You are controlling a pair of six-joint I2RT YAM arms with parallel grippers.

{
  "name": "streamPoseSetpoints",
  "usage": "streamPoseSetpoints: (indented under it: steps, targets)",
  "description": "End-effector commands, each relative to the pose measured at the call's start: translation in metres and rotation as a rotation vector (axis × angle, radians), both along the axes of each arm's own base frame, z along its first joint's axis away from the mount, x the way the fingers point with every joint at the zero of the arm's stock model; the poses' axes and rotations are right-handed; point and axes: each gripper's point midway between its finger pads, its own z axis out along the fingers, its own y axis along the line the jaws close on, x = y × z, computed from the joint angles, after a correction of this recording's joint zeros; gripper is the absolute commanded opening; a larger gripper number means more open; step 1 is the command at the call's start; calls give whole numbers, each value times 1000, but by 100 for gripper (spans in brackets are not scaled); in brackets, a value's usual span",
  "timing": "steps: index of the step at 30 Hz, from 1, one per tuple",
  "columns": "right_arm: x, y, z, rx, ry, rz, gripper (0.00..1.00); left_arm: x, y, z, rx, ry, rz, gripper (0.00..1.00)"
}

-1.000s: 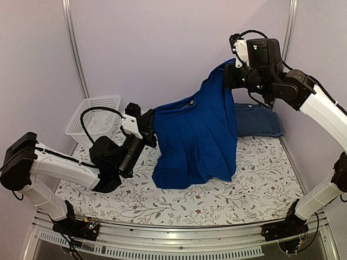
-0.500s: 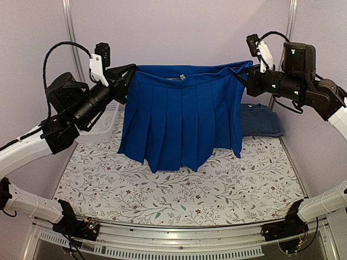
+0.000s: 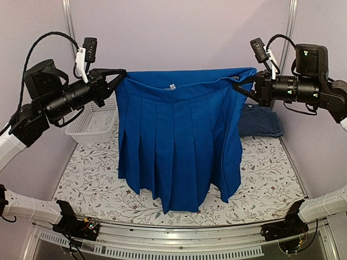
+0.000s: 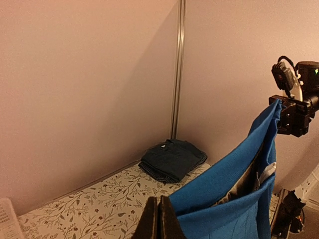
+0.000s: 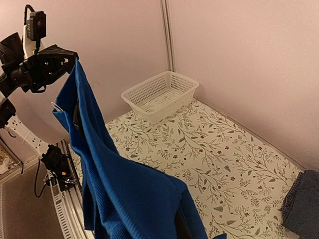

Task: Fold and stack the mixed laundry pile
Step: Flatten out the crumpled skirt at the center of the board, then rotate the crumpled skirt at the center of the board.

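A bright royal-blue pleated garment (image 3: 179, 146) hangs spread in the air between both arms, its hem near the table's front. My left gripper (image 3: 120, 77) is shut on its top left corner; the fingers (image 4: 158, 221) press together with blue cloth (image 4: 224, 199) beside them. My right gripper (image 3: 238, 81) is shut on the top right corner; the cloth (image 5: 129, 194) hides its fingers in the right wrist view. A folded stack of dark navy garments (image 3: 261, 120) lies at the back right, a checked layer under it (image 4: 172, 159).
A white mesh basket (image 3: 93, 122) stands at the back left, also in the right wrist view (image 5: 160, 94). The floral tablecloth (image 3: 92, 184) covers the table. Walls and metal posts close in the back and sides.
My left arm has lifted and both arms have pulled apart, stretching the blue garment from a bunched drape into a flat hanging sheet, now higher and closer to the front.
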Motion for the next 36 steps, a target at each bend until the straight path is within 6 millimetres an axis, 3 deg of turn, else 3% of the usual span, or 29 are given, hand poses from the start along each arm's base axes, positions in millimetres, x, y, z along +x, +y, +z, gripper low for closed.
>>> streamPoseSetpoints:
  steps: [1,2,4,6,7,8,10,14,16,22,28,36]
  targets:
    - [79,-23,-30,-9,125,-201,0,67,14,-47,32,197,118,0]
    - [101,-34,-43,13,180,-226,0,86,18,-66,32,257,130,0]
    - [141,-43,-87,63,345,-217,28,125,32,-106,22,355,161,0]
    - [169,-46,-128,65,465,-238,57,160,46,-152,32,453,229,23]
    - [180,-45,-146,49,506,-258,67,171,52,-167,33,484,253,40]
    - [190,-43,-170,27,549,-270,80,181,61,-178,31,514,289,52]
    - [200,-45,-197,4,585,-306,88,190,73,-194,37,547,336,63]
    - [194,-45,-235,-30,630,-291,87,190,77,-217,66,588,350,78]
    - [187,-42,-252,-38,657,-257,83,185,75,-233,79,613,333,81]
    - [180,-31,-300,-75,738,-207,68,177,63,-289,148,711,263,74]
    - [189,-34,-353,-166,797,-263,67,172,60,-336,142,830,285,72]
    - [181,-37,-417,-315,857,-297,71,163,69,-392,193,953,356,73]
